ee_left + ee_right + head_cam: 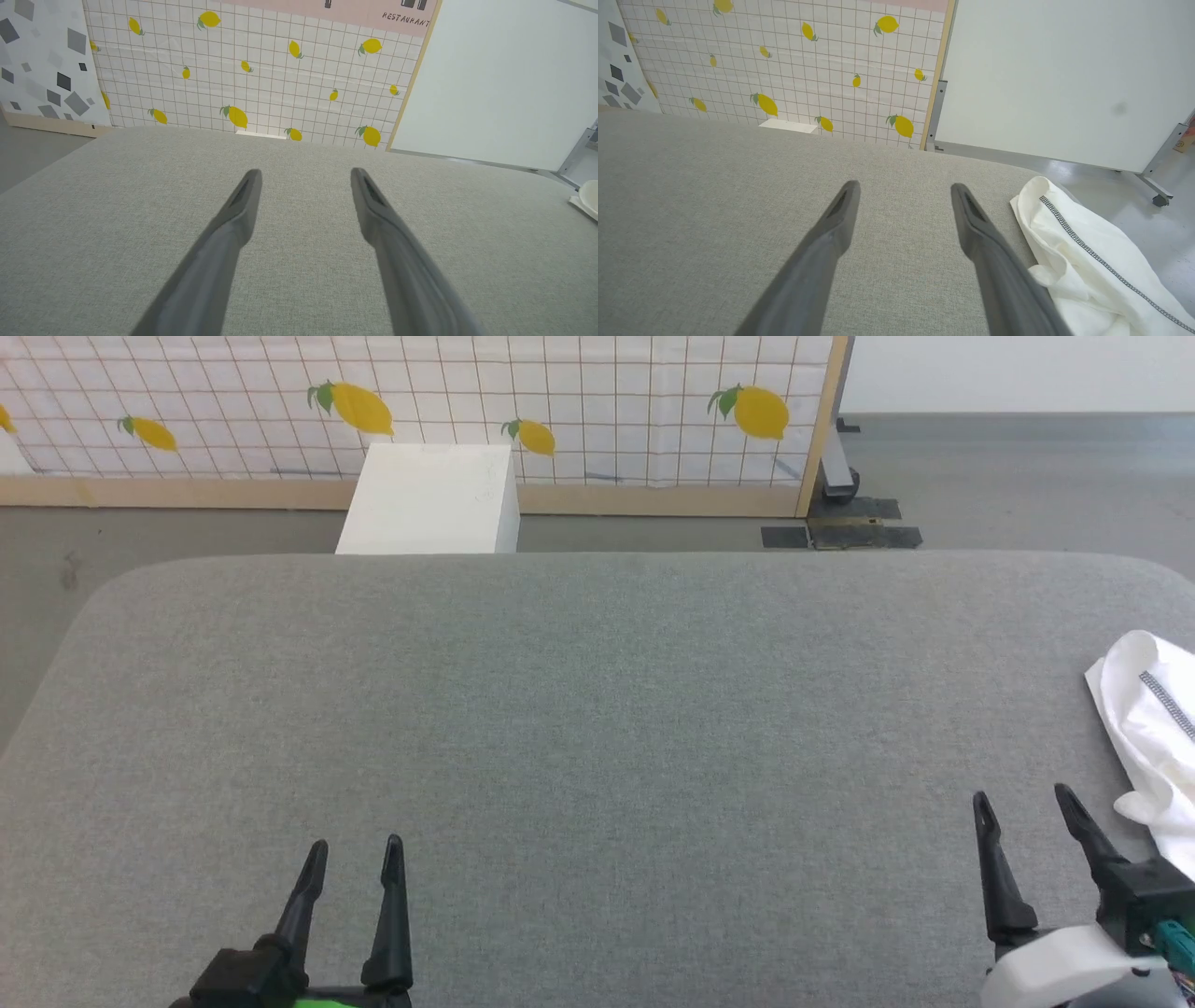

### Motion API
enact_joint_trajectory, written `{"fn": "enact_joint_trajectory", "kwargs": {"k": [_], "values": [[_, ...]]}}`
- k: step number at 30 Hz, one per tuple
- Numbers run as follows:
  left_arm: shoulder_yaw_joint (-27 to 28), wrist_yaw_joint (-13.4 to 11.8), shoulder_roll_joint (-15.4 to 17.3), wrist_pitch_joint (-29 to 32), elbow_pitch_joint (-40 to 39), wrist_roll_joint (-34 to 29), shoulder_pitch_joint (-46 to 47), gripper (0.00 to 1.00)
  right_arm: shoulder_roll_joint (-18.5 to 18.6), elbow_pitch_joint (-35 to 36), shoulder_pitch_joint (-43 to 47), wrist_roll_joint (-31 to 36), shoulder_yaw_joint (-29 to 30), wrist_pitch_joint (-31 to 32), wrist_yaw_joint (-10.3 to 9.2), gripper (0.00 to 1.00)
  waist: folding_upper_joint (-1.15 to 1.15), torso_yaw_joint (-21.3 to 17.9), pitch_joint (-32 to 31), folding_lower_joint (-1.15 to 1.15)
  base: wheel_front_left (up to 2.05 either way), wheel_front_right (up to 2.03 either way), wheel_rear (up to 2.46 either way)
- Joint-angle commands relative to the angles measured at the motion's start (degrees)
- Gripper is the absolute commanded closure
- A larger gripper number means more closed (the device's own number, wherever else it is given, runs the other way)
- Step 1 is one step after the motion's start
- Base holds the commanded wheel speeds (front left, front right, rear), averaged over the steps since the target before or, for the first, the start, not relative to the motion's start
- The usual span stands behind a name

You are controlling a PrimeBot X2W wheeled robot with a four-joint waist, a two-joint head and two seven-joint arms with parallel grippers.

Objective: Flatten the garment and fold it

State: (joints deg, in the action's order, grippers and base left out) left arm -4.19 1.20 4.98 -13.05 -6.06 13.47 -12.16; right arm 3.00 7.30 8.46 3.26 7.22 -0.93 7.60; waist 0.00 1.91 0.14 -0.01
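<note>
The garment is a crumpled white shirt with a dark zigzag seam, bunched at the right edge of the grey padded table. In the right wrist view the garment lies just right of my right fingers, partly hanging past the table's edge. My right gripper hovers open at the lower right, a little left of the cloth, holding nothing; its jaws are spread over bare felt. At the lower left my left gripper is open and empty, far from the garment, also seen spread as the left gripper.
A rigid white box stands on the floor behind the table's far edge. A lemon-patterned tiled screen runs along the back. Grey floor lies beyond the table on the left and right. A plain white panel on wheeled feet stands at the right.
</note>
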Motion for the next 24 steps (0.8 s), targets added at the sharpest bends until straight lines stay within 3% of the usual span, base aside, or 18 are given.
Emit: {"fn": "enact_joint_trajectory", "kwargs": {"k": [1, 9, 10, 24], "values": [[-0.02, 0.19, -0.29, -0.49, 0.18, 0.38, -0.89, 0.0, -0.12, -0.39, 1.03, -1.1, 0.27, -0.61, -0.11, 0.0, 0.0, -0.01, -0.27, 0.01, 0.0, 0.0, 0.0], [0.0, -0.19, -0.61, -1.11, 1.39, 1.43, -2.09, 0.0, -0.12, -1.4, 2.39, -2.75, 0.77, -1.75, -0.11, 0.0, 0.0, -0.51, -0.67, 0.01, 0.0, 0.0, 0.0], [-0.11, -0.03, -0.22, -0.73, 1.39, 1.09, -1.35, 1.0, -0.01, -1.34, 1.87, -2.43, 0.69, -1.37, 0.0, 1.0, 0.0, -0.51, -0.67, 0.01, 0.0, 0.0, 0.0], [0.11, -0.17, -0.34, 0.31, 1.75, 0.21, -0.4, 1.0, 0.0, -1.78, 1.17, -2.47, 0.11, -1.2, -0.01, 1.0, 0.0, -0.64, -0.66, 0.01, 0.0, 0.0, 0.0]]}}
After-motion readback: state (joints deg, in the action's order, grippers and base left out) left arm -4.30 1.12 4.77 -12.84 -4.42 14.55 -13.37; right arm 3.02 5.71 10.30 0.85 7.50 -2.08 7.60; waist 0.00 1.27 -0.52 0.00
